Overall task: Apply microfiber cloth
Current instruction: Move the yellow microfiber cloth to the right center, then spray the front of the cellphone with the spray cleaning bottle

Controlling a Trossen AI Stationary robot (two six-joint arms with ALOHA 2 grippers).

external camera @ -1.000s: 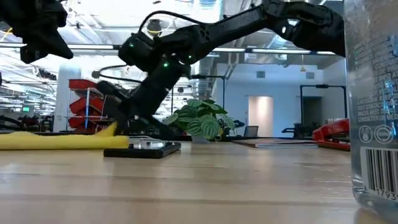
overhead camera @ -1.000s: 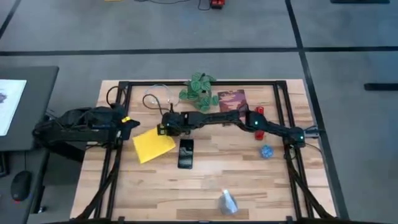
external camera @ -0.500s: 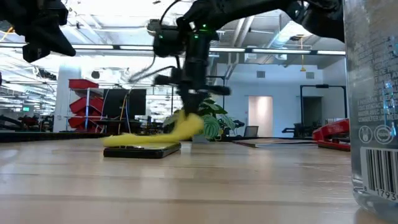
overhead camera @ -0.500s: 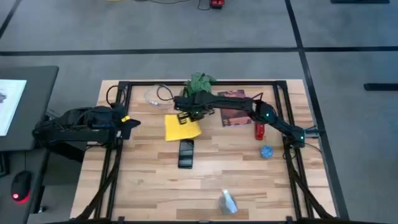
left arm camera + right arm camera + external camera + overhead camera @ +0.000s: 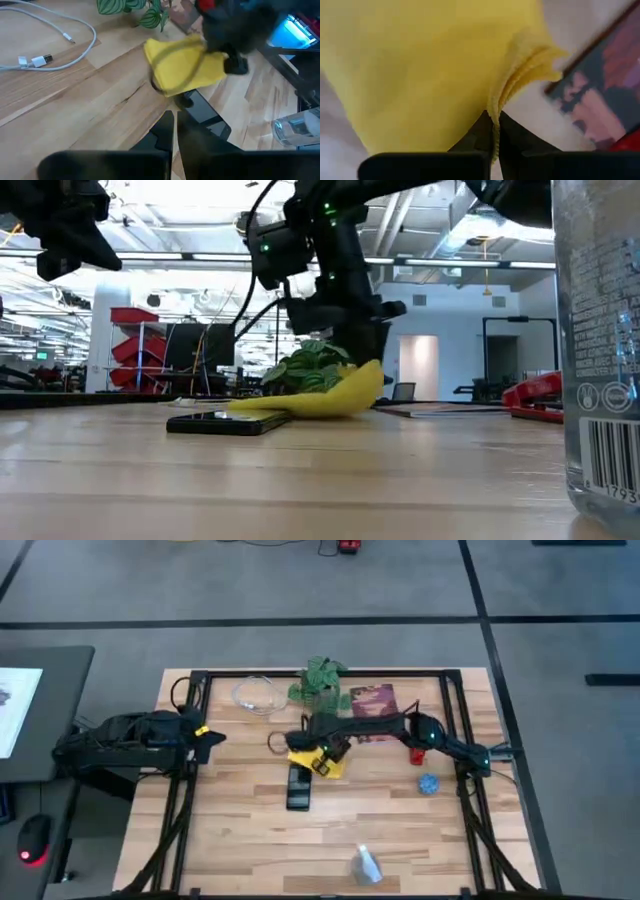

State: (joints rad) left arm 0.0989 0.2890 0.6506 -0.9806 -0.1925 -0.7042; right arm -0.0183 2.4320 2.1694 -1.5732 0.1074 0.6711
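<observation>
The yellow microfiber cloth [image 5: 313, 759] hangs bunched from my right gripper [image 5: 326, 747] at the table's middle, and its low part [image 5: 262, 404] reaches the far end of the black smartphone [image 5: 298, 788]. The phone lies flat on the wood. In the right wrist view the cloth [image 5: 420, 65] fills the picture past my right gripper [image 5: 493, 131], which is shut on it. My left gripper [image 5: 175, 127] is shut on nothing and waits at the table's left edge [image 5: 205, 732]. My right gripper pinches a gathered fold of the cloth [image 5: 496, 107] between its two fingers, several layers together. The fingers come from above, pointing down. The cloth droops slack below them, its raised end [image 5: 365, 378] at the gripper and its low end down by the phone.
A potted plant [image 5: 320, 682], a white cable [image 5: 255, 695] and a dark red booklet [image 5: 372, 700] lie along the far side. A red object [image 5: 416, 747] and a small blue one [image 5: 428, 783] sit at the right. A clear bottle [image 5: 366, 865] stands near the front edge.
My right gripper has lifted the cloth from where it lay flat left of the phone. It swung it toward the far edge, then to the right and down. The cloth now hangs bunched at the phone's far end.
</observation>
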